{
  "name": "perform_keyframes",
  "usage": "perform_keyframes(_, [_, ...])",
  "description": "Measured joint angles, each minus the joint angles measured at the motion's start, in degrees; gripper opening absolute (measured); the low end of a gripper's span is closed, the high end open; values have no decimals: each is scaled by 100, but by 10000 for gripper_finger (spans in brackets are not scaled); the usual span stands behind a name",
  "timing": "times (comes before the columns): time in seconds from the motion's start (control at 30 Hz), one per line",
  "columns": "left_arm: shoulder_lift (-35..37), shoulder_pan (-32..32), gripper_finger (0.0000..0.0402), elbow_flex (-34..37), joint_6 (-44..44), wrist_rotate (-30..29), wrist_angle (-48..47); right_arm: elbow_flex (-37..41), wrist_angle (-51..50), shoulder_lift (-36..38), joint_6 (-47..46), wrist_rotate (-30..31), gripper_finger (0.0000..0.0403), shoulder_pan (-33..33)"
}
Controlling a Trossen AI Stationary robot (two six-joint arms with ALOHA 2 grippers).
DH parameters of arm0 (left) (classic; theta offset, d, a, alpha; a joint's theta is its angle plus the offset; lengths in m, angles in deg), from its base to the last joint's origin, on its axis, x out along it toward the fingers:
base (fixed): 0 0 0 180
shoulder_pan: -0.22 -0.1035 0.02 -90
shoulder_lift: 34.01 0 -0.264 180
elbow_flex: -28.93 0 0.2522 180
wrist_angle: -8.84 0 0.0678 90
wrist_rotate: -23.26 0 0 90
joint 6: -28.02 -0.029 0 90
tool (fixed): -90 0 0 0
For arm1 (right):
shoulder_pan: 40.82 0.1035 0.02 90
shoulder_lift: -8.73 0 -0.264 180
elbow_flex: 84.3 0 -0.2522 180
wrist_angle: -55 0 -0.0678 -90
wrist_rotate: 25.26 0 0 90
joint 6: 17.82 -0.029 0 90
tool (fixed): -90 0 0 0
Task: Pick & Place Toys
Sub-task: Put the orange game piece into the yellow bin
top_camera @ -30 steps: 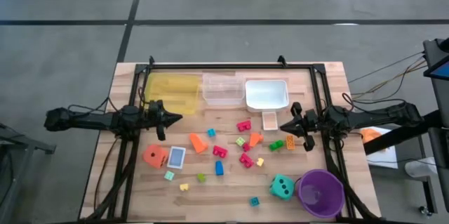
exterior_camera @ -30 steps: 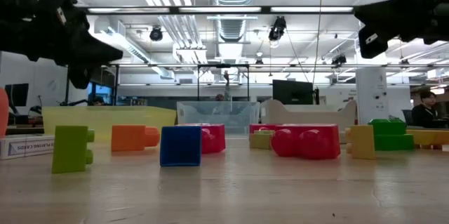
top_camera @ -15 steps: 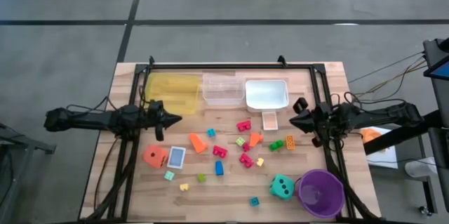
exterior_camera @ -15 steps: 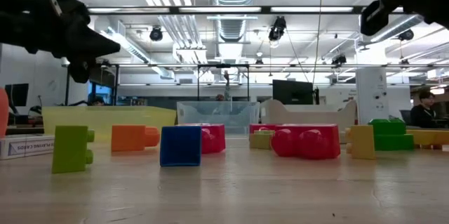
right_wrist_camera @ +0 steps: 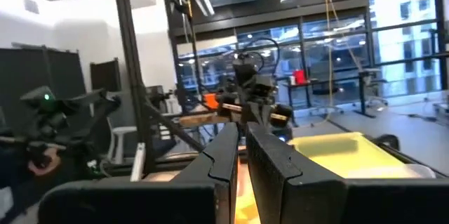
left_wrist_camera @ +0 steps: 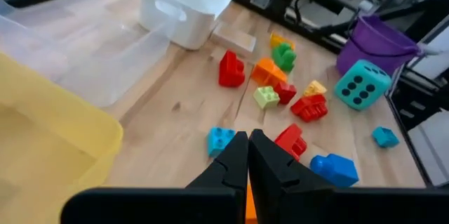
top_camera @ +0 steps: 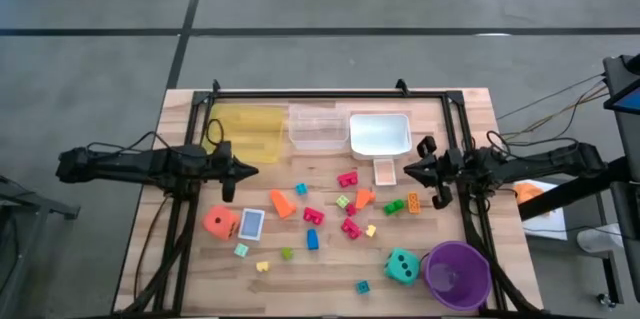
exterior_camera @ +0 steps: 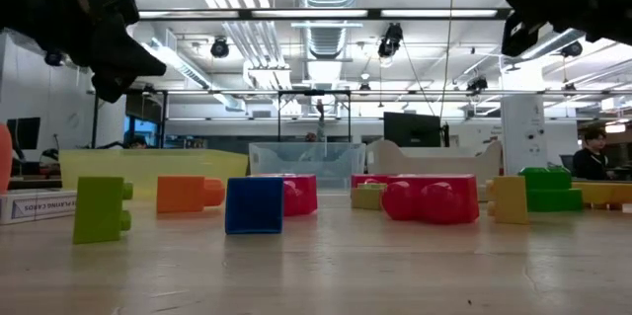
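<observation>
Plastic blocks point(top_camera: 347, 204) lie scattered mid-table on the wood, with an orange die point(top_camera: 221, 223) beside a card point(top_camera: 251, 224) and a teal die point(top_camera: 402, 266) by the purple cup point(top_camera: 457, 275). The right gripper point(top_camera: 408, 169) has swung level again, fingers pressed together, empty; the left gripper point(top_camera: 252, 169) has barely shifted, likewise closed.

Three trays point(top_camera: 319, 126) ranged along the table's point(top_camera: 470, 109) far edge — blocks point(top_camera: 345, 204) scattered mid-table; cup point(top_camera: 457, 274) at near right corner.
</observation>
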Motion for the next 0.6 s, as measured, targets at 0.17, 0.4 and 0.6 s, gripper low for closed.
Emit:
perform_keyframes(0.17, [-760,0,35,-293,-51,0,2,-434,-268,-281,207,-474,29,3])
perform_keyframes(0.4, [-1628,-4,125,-885,-397,-50,-206,-1573,-2311,-748,383,-173,29,-2])
perform_keyframes(0.6, [-2159,-2,188,-1221,-633,95,-514,-2425,-3981,-1046,501,-178,29,0])
